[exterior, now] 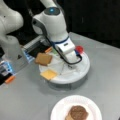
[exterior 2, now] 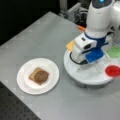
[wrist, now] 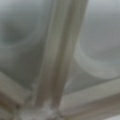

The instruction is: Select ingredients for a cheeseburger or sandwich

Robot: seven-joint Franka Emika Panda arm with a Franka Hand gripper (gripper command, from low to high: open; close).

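Ingredients sit on a round white divided tray at the centre of a grey table. In both front views the arm reaches down over this tray, and the gripper hangs low above the tray's middle, close to the raised dividers that fill the wrist view. Whether its fingers are spread or closed I cannot tell, and nothing shows between them.

In a front view a brown toast slice lies at the tray's ten o'clock edge, with the yellow-orange cheese square just below it at about eight o'clock, both near the gripper but apart from it. The red disc peeks out at the tray's one o'clock, partly behind the wrist. In a front view the red disc lies at the tray's four o'clock, the green lettuce at about two o'clock behind the arm, and the cheese corner juts out at ten o'clock.

A white paper plate rests on the table well apart from the tray, between five and six o'clock of it in one front view and between eight and nine in the other. On this plate lies a second toast slice with the dark round patty on top of it.
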